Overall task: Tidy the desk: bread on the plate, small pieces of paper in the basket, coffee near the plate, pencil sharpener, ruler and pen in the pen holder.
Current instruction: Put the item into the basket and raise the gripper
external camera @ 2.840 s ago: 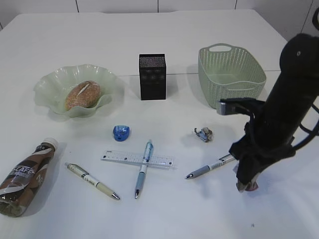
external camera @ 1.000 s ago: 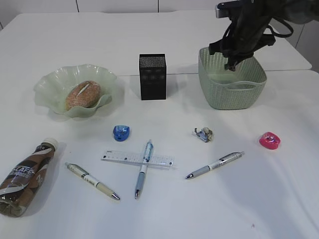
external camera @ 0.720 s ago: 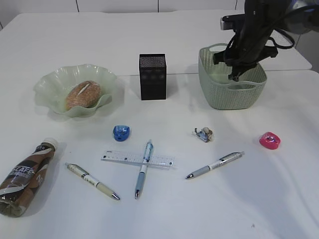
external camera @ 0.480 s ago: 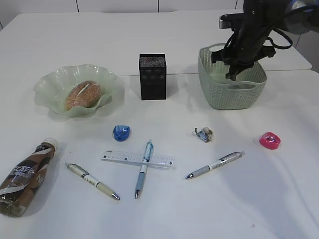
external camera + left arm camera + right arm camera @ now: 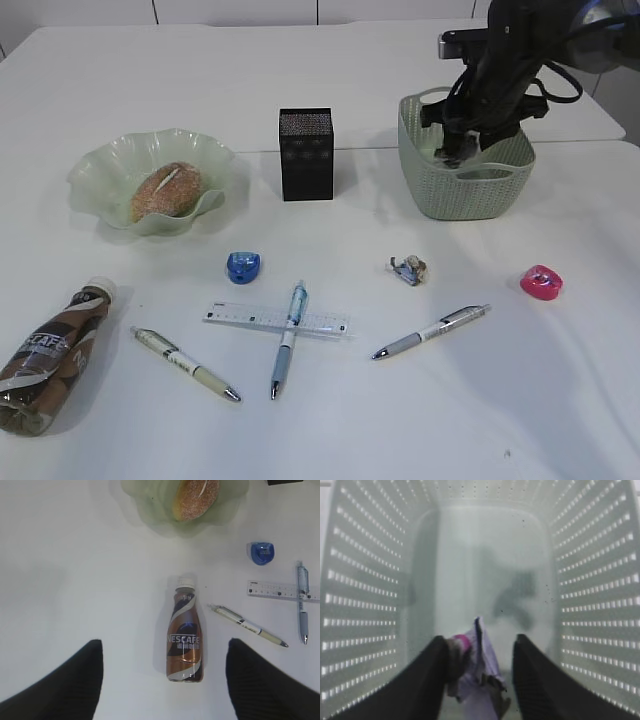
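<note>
A white table [image 5: 120,70] is carrying a plate [image 5: 100,170], a black pen holder [image 5: 306,154] and a basket [image 5: 465,185] along the back. Nearer the front are lying a coffee bottle [image 5: 48,352], three pens [image 5: 185,364] [image 5: 286,338] [image 5: 430,331], a ruler [image 5: 240,317] under the middle pen, a blue sharpener [image 5: 243,266], a pink sharpener [image 5: 541,282] and a paper scrap [image 5: 408,269].

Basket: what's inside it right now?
The right gripper hangs over the basket, jaws parted around a crumpled paper scrap. The floor ahead looks bare; directly beneath the gripper is hidden.
</note>
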Controlling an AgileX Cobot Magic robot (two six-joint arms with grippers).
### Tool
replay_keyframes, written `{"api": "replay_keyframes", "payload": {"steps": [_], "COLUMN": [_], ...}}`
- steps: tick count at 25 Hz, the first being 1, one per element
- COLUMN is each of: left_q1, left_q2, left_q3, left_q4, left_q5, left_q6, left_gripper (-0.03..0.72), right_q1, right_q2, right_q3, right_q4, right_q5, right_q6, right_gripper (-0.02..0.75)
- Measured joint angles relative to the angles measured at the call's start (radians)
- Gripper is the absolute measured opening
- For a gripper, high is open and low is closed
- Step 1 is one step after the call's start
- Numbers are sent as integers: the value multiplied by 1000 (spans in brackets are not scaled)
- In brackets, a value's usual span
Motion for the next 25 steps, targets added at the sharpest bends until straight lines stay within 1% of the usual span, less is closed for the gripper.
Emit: {"api": "replay_keyframes", "payload": {"steps": [1,2,3,6,9,11,14,16,23,25], "left_q1": [0,0,0,0,0,0,0,0,0,0], "left_q2": [0,0,0,0,0,0,0,0,0,0], "left_q3": [0,0,0,0,0,0,0,0,0,0], "left_q4": [0,0,0,0,0,2,2,2,2,0], "left_q5": [0,0,0,0,0,0,0,0,0,0], "left_q6": [0,0,0,0,0,0,0,0,0,0], "left_gripper": [538,538,538,538,538,538,538,538,538,538], "right_q1": [0,0,0,0,0,0,0,0,0,0], "right_q2": [0,0,0,0,0,0,-3,-35,-76,-117], "right_q3": [0,0,-2,-32,-55,-132,-162,-179,-181,-154], "right_q4": [2,2,4,9,11,20,30,56,115,158], "right_q5": [-1,-1,-1,33,61,150,195,288,327,331], "right_q6": [0,0,5,6,6,6,6,3,1,-22], "right_gripper": [463,469,506,531,534,536,536,536,535,535]}}
